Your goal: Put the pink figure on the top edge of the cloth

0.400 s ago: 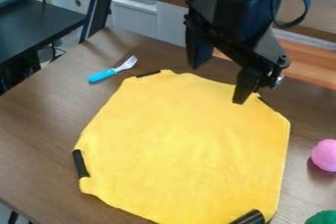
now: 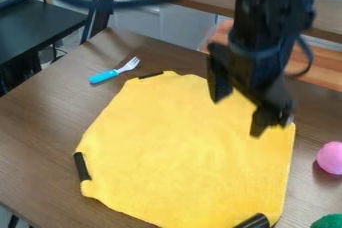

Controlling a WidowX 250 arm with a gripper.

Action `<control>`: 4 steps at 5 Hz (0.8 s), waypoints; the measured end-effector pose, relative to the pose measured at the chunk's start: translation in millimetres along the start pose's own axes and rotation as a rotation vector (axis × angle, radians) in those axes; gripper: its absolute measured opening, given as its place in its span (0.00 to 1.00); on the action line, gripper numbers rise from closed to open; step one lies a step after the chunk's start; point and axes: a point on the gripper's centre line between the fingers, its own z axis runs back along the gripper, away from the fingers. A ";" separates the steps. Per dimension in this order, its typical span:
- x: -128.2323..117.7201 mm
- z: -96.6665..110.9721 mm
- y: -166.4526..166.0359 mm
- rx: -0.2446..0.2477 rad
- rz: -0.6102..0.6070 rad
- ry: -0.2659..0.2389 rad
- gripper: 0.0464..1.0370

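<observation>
Firstly, I put one clock face on the view, with its middle in the yellow cloth [image 2: 180, 157] and twelve o'clock at the far side. Most to the left, between ten and eleven o'clock, there is a black table [image 2: 40, 29], standing apart from the brown wooden bench [image 2: 40, 122] that carries the cloth. Near nine o'clock, a dark strip [image 2: 81, 166] is at the border of the cloth. At eleven o'clock, beside the cloth and apart from it, lies a fork with blue handle [image 2: 105, 76], its tines pointing to two o'clock. A second dark strip [image 2: 151, 75] is at the cloth's border between eleven and twelve.

Next to the right, the pincer [image 2: 237, 117] hangs above the cloth, between one and two o'clock. Its two fingers are wide apart, and it holds nothing. The black arm [image 2: 264, 27] goes up from it, towards one o'clock. At five o'clock a dark rounded object [image 2: 254, 220] is on the border of the cloth. The pink figure [image 2: 330, 158], which looks like a round ball, rests on the bench at three o'clock, apart from the cloth. At four o'clock is a green fuzzy thing [image 2: 328, 221], partly cut by the view's corner.
</observation>
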 end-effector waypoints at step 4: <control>81.5 -73.6 -43.9 -0.120 0.403 0.003 0.96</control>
